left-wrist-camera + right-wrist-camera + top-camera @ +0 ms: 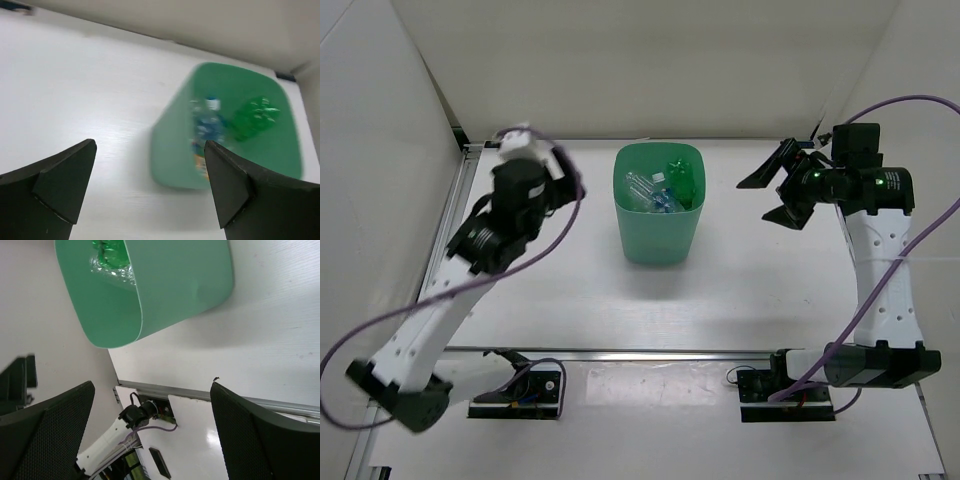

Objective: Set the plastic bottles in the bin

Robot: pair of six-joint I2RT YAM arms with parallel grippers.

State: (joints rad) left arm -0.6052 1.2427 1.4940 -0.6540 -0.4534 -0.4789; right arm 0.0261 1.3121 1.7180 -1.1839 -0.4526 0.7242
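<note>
Spotted plastic bottles [655, 192] heaped loose down inside the bin [660, 235], as dropped rather than stacked; could not count all five in the jumble. Made out a green bottle [681, 180] against the bin's far-right corner, long axis tilted steeply, leaning on the wall; could not tell which end sat uppermost. Made out a blue-label bottle [207, 125] beside it, seemingly neck-up with a white cap on top, blurred in the left wrist view. Noted clear ones lying slanted across each other below. Found no bottle outside the bin in any view. Logged the bin upright, mouth up, long axis vertical, tapering to its base, mid-bench [760, 290] toward the far side, between the arms. Logged the left claw [150, 147] released, jaws spread wide, nothing between them, off the bin's left and aimed at it. Logged the right claw [768, 198] likewise released and empty, well apart on the right. Judged the task close to done.
</note>
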